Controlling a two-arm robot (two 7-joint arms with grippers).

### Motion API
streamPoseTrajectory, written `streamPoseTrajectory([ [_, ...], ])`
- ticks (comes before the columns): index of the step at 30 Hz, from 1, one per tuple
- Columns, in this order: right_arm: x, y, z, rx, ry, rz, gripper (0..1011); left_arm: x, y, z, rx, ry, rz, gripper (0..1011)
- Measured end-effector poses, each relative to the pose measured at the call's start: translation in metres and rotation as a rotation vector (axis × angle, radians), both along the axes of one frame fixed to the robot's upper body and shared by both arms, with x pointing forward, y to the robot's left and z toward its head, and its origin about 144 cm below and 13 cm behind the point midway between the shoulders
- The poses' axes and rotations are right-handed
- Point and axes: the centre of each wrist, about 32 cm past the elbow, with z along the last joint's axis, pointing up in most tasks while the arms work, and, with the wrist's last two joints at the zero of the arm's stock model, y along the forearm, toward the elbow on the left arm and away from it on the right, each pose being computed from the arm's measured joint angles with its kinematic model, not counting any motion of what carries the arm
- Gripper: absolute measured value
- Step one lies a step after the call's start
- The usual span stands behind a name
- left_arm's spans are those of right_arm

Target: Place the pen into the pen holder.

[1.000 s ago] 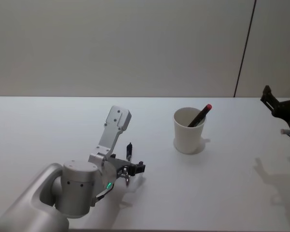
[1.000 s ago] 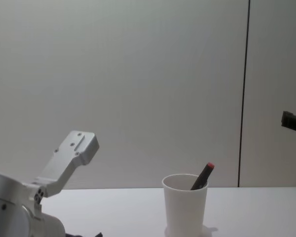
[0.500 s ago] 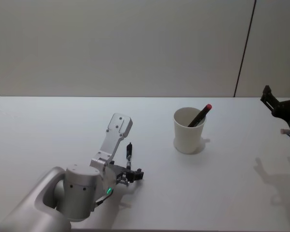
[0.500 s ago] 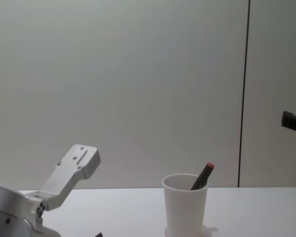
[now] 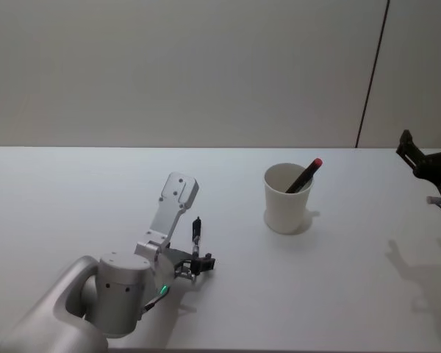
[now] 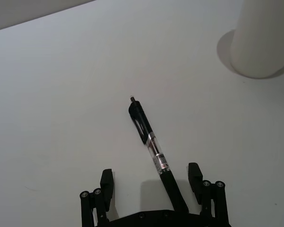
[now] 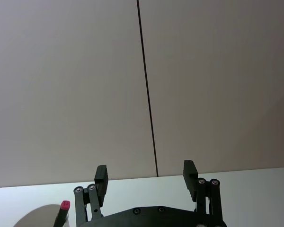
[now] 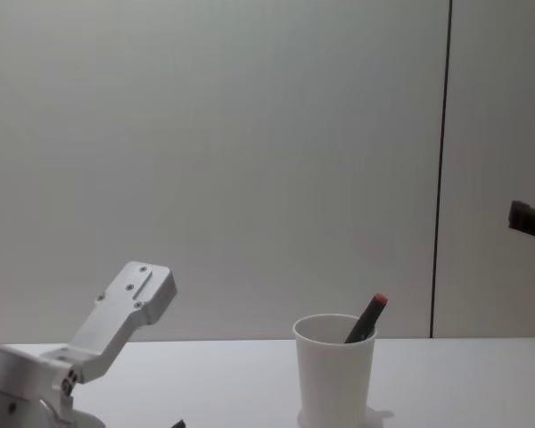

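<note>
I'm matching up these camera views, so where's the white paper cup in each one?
Head: pen holder, right of centre.
Chest: low, right of centre.
Left wrist: beyond the black pen, at.
Right wrist: tip of its red-capped pen.
Landmark: that red-capped pen.

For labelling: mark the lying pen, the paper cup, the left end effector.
lying pen (image 6: pixel 149 138), left wrist view, mid-barrel
paper cup (image 5: pixel 285 209), head view, outer wall
left end effector (image 6: pixel 151 178), left wrist view, between fingertips
</note>
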Motion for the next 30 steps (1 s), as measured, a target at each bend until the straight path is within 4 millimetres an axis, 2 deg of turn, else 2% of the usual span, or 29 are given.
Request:
streamPoseTrajectory([
  [30, 0.000, 0.000, 0.000, 0.000, 0.000, 0.000, 1002, 0.014, 0.004, 0.002, 0.012, -0.028, -0.004, 1003],
])
